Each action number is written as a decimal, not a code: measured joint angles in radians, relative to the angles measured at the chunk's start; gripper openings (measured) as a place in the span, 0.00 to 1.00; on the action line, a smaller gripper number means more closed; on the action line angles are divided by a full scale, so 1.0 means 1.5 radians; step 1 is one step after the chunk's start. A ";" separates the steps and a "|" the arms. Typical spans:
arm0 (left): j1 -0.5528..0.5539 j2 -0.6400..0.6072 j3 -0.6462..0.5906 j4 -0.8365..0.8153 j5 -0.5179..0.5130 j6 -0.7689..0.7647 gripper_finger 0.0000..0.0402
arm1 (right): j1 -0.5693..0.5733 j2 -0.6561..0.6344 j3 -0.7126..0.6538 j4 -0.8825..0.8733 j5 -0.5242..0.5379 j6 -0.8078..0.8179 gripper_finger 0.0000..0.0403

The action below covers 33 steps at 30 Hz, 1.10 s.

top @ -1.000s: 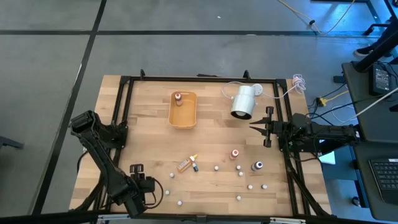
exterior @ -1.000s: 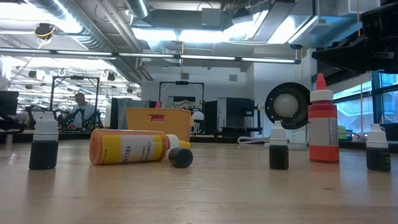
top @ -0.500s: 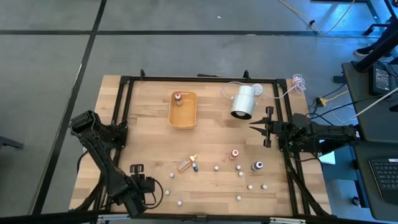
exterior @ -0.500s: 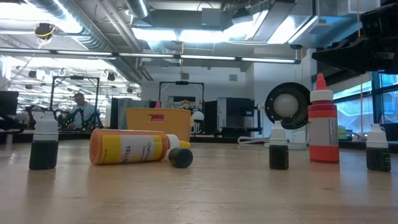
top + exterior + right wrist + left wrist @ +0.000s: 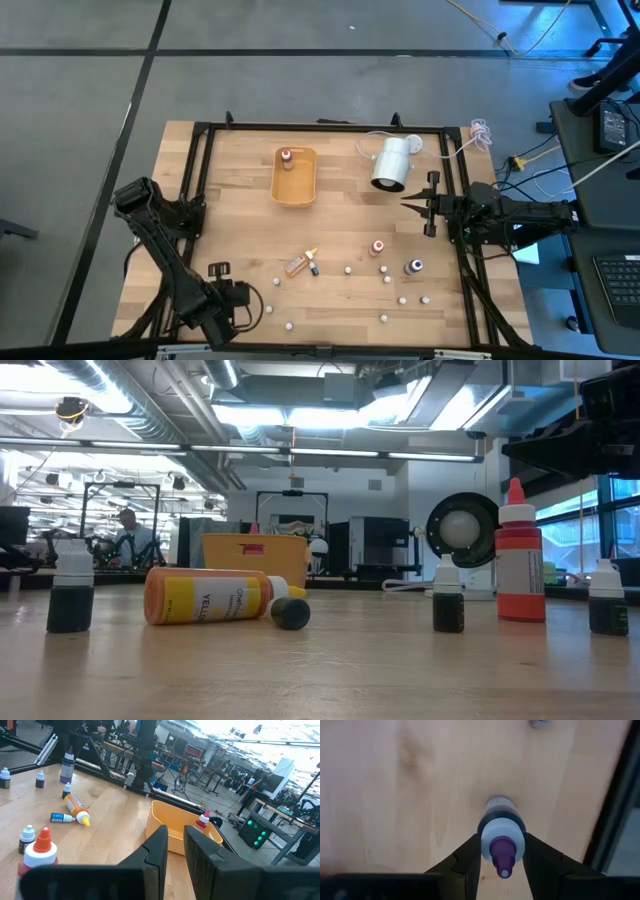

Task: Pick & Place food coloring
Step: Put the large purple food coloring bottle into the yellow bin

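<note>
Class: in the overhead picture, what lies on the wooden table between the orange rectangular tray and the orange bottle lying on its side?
Nothing: between the orange rectangular tray and the fallen orange bottle, the high view shows only bare wooden table.

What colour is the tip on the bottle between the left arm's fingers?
Purple tip; left wrist view shows it best.

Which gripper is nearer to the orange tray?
The right gripper. It waits beside the table's right edge, level with the orange tray. The left gripper is at the near-left corner, far from it.
</note>
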 joint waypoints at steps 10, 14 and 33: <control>0.108 -0.021 0.000 -0.002 -0.018 -0.020 0.28 | 0.000 0.000 0.000 0.000 0.000 0.000 0.17; 0.171 -0.066 0.000 -0.022 -0.040 0.007 0.28 | 0.000 0.000 0.000 0.001 0.000 0.000 0.17; 0.687 -0.209 0.060 0.024 -0.054 0.451 0.28 | 0.000 0.000 0.000 0.016 0.001 -0.001 0.17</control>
